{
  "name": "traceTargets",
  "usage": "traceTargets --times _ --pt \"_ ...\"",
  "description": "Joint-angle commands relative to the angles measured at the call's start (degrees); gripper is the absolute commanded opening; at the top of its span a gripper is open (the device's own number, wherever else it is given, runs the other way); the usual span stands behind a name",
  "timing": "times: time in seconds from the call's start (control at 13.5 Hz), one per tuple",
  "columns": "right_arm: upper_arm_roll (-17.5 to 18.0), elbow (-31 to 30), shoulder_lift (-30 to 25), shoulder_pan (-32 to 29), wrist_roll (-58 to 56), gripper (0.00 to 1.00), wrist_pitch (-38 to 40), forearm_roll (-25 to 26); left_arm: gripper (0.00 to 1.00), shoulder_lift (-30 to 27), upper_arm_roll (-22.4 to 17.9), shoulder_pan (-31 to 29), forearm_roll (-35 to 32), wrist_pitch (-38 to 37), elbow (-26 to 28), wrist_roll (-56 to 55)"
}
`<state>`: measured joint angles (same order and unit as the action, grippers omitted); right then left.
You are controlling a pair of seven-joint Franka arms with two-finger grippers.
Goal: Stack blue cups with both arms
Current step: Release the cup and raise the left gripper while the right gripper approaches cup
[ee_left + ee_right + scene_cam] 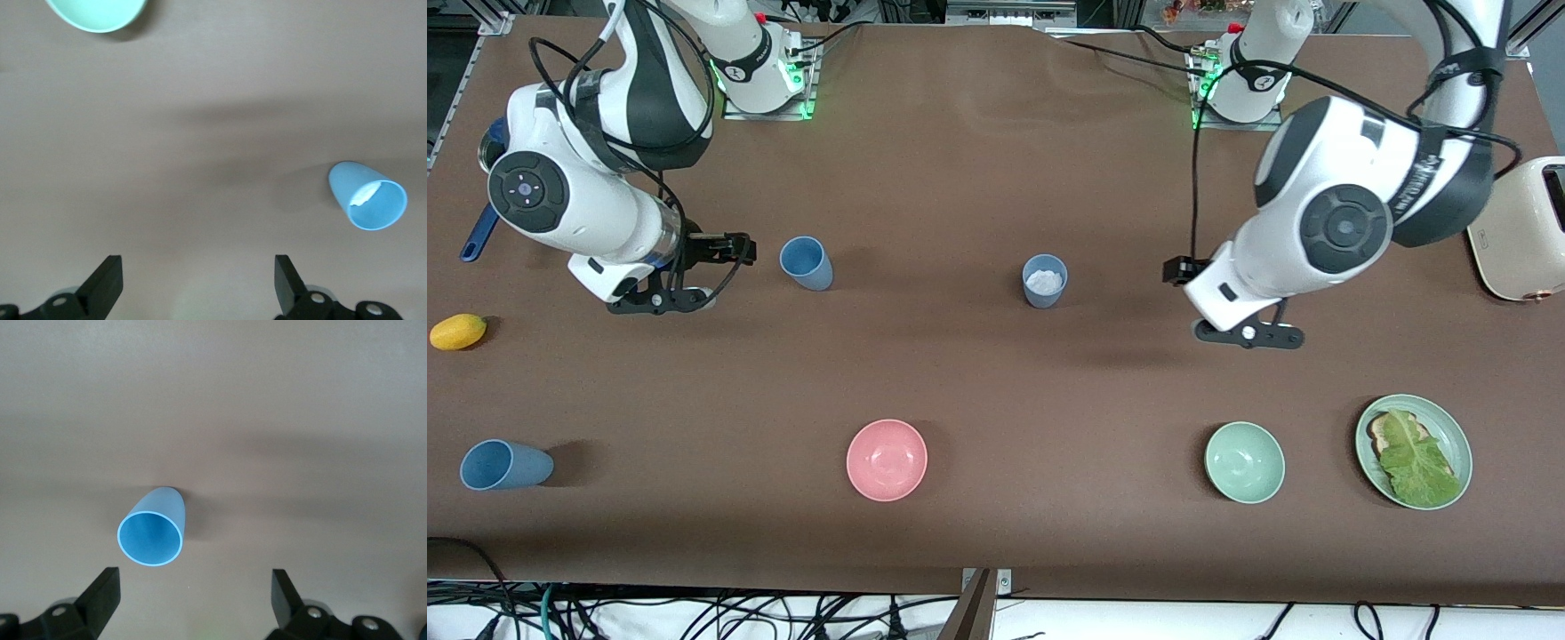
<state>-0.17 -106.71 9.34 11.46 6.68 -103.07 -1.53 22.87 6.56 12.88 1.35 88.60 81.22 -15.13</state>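
Three blue cups are on the brown table. One blue cup [807, 263] [152, 530] sits toward the right arm's end, empty, just beside my right gripper [660, 300] [193, 603], which hovers open with nothing between its fingers. A duller grey-blue cup [1044, 281] [367, 197] holding something white sits mid-table. My left gripper [1249, 336] [198, 287] is open and empty over bare table, apart from that cup, toward the left arm's end. A third blue cup [505, 465] rests near the front edge at the right arm's end.
A pink bowl [887, 460] and a green bowl [1244, 462] [100, 10] sit near the front edge, beside a green plate [1458, 444] with toast and lettuce. A cream toaster [1525, 231] stands at the left arm's end. A yellow fruit [458, 332] and a blue handle [479, 236] lie at the right arm's end.
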Motion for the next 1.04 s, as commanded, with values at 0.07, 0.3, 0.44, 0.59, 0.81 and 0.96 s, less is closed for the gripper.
traceTargets --times 0.07,0.3,0.44,0.59,0.81,0.96 --pt "0.3 -2.9 -2.1 -0.3 -0.3 1.0 -1.5 -0.7 1.0 0.0 0.5 -0.8 -1.2 -1.1 0.3 3.8" --pt "0.3 -3.5 -2.2 -0.3 -0.3 1.0 -2.2 -0.7 1.0 -0.3 0.6 -1.5 -2.8 -1.1 0.1 4.2" --pt "0.3 -3.9 -2.1 -0.3 -0.5 1.0 -2.7 -0.7 1.0 -3.1 0.5 -2.8 -2.8 -1.9 -0.5 8.2" --pt "0.5 -3.7 -2.1 -0.2 -0.5 1.0 -2.9 -0.7 1.0 -7.0 0.6 -4.5 -2.2 -2.4 -0.6 11.7" --pt "1.2 -4.3 -1.3 -0.2 -0.5 1.0 -4.5 -0.7 1.0 -11.7 0.6 -7.0 -2.2 -7.2 -0.8 13.2" --pt "1.4 -7.0 -0.6 -0.1 -0.6 1.0 -9.5 -0.7 1.0 -12.1 0.2 -8.2 -2.4 -7.5 -0.8 13.2"
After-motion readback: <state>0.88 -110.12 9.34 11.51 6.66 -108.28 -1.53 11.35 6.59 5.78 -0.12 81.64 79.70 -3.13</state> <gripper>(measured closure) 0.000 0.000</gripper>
